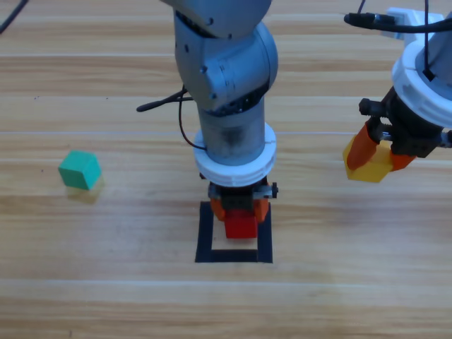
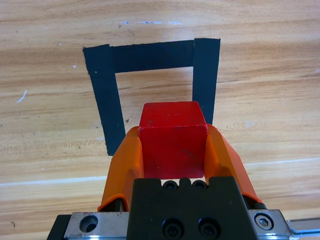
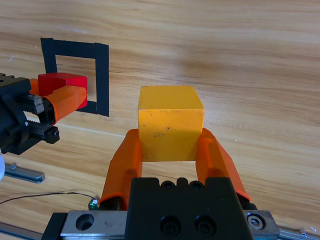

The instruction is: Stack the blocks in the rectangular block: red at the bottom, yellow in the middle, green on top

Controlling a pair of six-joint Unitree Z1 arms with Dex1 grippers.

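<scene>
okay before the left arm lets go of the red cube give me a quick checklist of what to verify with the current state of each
1. Left gripper jaws shut on the red cube: ok.
2. Red cube over the tape square: ok in the high view.
3. Red cube resting on the table: cannot tell.
4. Right gripper jaws shut on the yellow cube, waiting off to the right: ok.
5. Green cube lies apart on the left, out of the way: ok.

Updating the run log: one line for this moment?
left claw: holds red cube over tape square | right claw: holds yellow cube, right | green cube: left, untouched
</scene>
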